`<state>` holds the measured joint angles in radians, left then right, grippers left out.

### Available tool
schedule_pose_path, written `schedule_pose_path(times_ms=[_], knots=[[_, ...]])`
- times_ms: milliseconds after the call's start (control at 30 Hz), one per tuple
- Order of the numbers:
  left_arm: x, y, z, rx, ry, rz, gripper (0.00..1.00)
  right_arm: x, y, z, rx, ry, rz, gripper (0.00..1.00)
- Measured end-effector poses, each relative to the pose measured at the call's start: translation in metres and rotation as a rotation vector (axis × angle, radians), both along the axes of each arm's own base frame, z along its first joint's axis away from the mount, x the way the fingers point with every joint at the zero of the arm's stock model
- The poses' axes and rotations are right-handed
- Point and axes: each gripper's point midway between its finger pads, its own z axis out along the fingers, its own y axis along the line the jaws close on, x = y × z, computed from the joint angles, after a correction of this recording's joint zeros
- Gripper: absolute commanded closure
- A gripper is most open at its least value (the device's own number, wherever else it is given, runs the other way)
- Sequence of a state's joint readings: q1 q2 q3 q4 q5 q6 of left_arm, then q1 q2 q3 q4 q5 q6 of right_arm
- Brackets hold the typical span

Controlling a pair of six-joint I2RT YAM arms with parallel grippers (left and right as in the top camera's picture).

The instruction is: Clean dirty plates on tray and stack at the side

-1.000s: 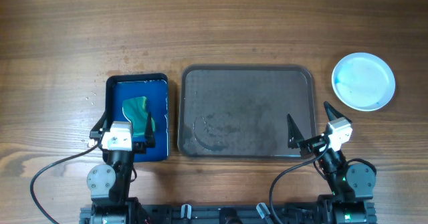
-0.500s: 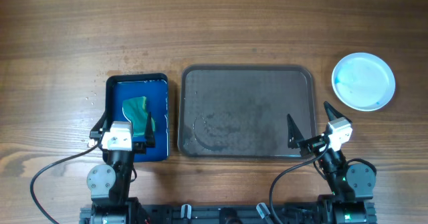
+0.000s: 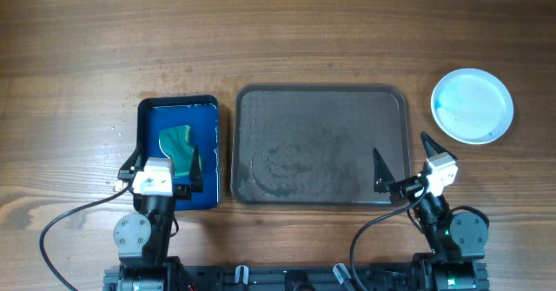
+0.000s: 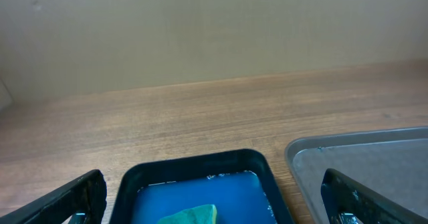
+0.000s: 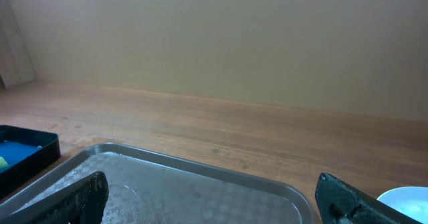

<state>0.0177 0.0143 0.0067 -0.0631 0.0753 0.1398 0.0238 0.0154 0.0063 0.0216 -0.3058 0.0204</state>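
Brown wood-grain surface filled the overhead view, grain running left-right w/ darker streaks. In both wrist views a plain beige wall rose right behind the surface's far edge. At far left of right wrist view, a paler panel stood vs. the wall. Light was soft & even, shadows faint.

A wooden table carries a black tub of blue liquid on its left part, with what looks like a green sponge lying in it and pale specks scattered just beside its left wall.
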Motion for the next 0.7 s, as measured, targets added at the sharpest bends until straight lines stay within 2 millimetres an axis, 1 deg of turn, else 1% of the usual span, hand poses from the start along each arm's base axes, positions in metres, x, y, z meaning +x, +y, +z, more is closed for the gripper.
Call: schedule_pose_path(times_ms=[167,367,700], knots=[[0.000,0.001,0.000,-0.053,0.003,0.012,0.00,0.000,0.000,0.000,0.000,0.000,0.000,0.00],[0.000,0.010,0.000,-0.148,0.006,0.071,0.00,0.000,0.000,0.000,0.000,0.000,0.000,0.00],[0.000,0.012,-0.001,-0.174,0.008,0.084,0.00,0.000,0.000,0.000,0.000,0.000,0.000,0.00]])
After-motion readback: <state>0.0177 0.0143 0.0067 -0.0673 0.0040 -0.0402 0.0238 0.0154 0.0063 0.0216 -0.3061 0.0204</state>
